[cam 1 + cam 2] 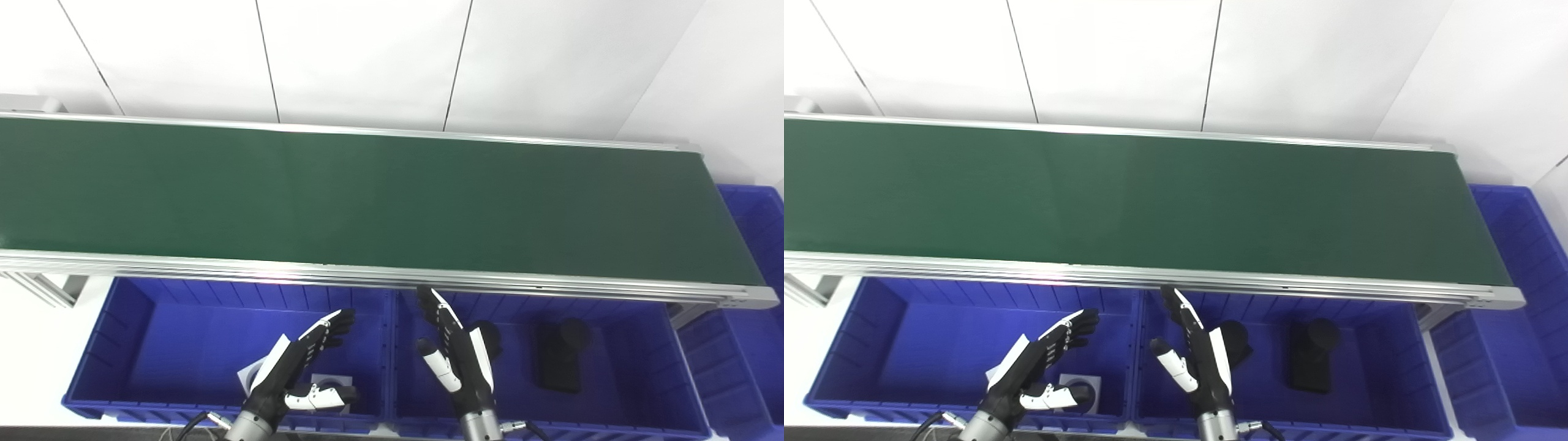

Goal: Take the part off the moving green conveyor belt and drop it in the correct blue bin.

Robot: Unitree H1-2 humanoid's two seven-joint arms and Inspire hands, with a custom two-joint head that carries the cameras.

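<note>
The long green conveyor belt (367, 202) with its aluminium frame carries no part in view; below its near rail sit two blue plastic bins. The left hand (300, 367) hovers over the left blue bin (135, 331), fingers spread and holding nothing, above a pale grey square part (1080, 389); the right hand (456, 352) hangs likewise empty, fingers apart, over the right blue bin (637, 343), which holds black blocky parts (558, 355).

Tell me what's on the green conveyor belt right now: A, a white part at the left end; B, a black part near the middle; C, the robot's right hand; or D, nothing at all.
D: the green conveyor belt shows only bare surface, while both hands, left hand and right hand, hover open over the blue bins below it.
</note>
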